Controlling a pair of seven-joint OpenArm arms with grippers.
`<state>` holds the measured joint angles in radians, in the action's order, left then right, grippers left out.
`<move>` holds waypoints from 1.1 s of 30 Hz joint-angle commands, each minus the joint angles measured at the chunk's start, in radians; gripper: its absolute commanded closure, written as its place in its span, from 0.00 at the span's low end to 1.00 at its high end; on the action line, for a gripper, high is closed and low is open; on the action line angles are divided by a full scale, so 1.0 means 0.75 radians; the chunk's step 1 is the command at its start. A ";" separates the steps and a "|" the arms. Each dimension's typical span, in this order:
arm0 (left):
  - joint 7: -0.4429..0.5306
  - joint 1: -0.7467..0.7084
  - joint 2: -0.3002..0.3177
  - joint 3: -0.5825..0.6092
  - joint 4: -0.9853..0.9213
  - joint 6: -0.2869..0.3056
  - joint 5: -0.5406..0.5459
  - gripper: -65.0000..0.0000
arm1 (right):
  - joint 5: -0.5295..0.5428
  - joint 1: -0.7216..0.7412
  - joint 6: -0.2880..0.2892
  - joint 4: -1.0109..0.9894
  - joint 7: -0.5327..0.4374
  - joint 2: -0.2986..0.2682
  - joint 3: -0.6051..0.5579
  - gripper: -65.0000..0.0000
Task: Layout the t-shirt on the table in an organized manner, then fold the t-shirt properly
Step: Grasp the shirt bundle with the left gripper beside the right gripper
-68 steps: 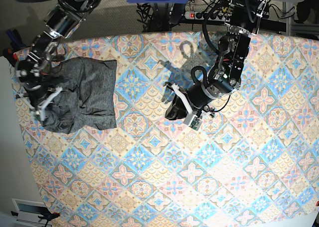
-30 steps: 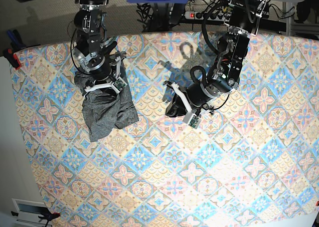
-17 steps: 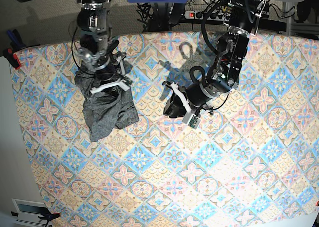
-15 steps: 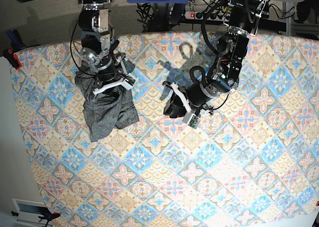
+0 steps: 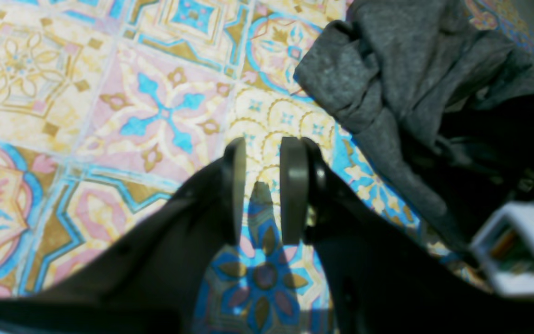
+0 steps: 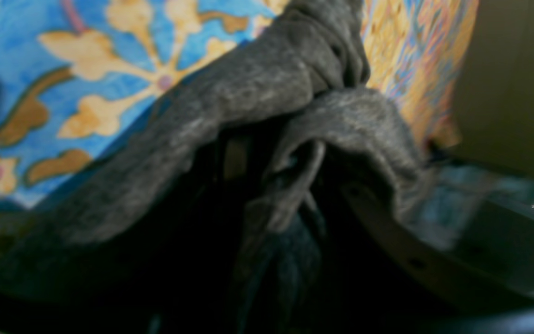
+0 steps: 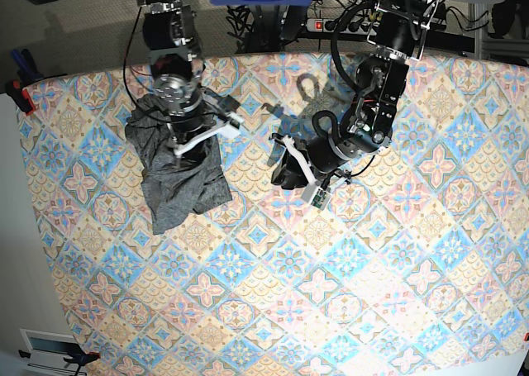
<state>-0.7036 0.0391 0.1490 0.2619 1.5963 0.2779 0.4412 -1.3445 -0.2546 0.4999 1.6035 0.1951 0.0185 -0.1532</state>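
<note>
The dark grey t-shirt lies bunched and wrinkled on the left part of the patterned table. My right gripper sits on the shirt's upper right part. In the right wrist view, folds of the t-shirt drape over and between its parted jaws, and one finger shows at the right. My left gripper hangs low over bare table near the middle. Its fingers are a little apart with nothing between them. The t-shirt lies to the left of it.
A power strip and cables run behind the table's far edge. A red clamp grips the table's left corner. A white housing on the other arm shows beside the shirt in the left wrist view.
The right arm dragged the shirt from the far left edge toward the middle, then shifted a little right and parted its jaws. The left gripper's fingers parted slightly; that arm barely moved.
</note>
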 commanded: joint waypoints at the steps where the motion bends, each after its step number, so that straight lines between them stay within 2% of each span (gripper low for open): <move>1: 0.031 0.023 -0.003 -0.004 0.021 0.005 0.014 0.79 | 0.057 -0.077 0.264 -0.065 -0.071 0.015 -0.061 0.72; 5: 0.031 0.025 -0.003 -0.007 0.021 0.005 0.014 0.79 | -0.107 -0.095 0.264 -0.136 -0.067 0.001 -0.194 0.72; 8: 0.031 0.025 -0.003 -0.007 0.021 0.005 0.014 0.79 | -0.185 -0.095 0.264 -0.222 -0.063 0.003 -0.228 0.72; 16: 0.031 0.025 -0.003 -0.007 0.023 0.005 0.016 0.79 | -0.185 -0.097 0.251 -0.269 -0.061 0.003 -0.228 0.72; 18: 0.031 0.025 -0.003 -0.007 0.025 0.005 0.016 0.79 | -0.185 -0.099 0.161 -0.232 -0.061 0.003 -0.226 0.72; 21: 0.031 0.025 -0.003 -0.009 0.025 0.005 0.020 0.79 | -0.185 -0.099 -0.062 -0.134 -0.063 0.003 -0.231 0.72; 23: 0.031 0.025 -0.003 -0.009 0.023 0.005 0.020 0.79 | -0.185 -0.099 -0.148 -0.079 -0.071 0.003 -0.239 0.72; 30: 0.031 0.025 -0.028 -0.015 0.021 0.005 0.016 0.79 | -0.185 -0.099 -0.158 0.003 -0.095 0.001 -0.396 0.72; 33: 0.031 0.025 -0.028 -0.015 0.021 0.005 0.016 0.79 | -0.107 -0.093 -0.158 0.038 -0.098 0.001 -0.411 0.72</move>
<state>-0.7036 0.0414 0.1310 0.2543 1.5955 0.2752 0.4435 -1.4281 -0.3241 0.3683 1.6207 0.1158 0.0170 -0.4633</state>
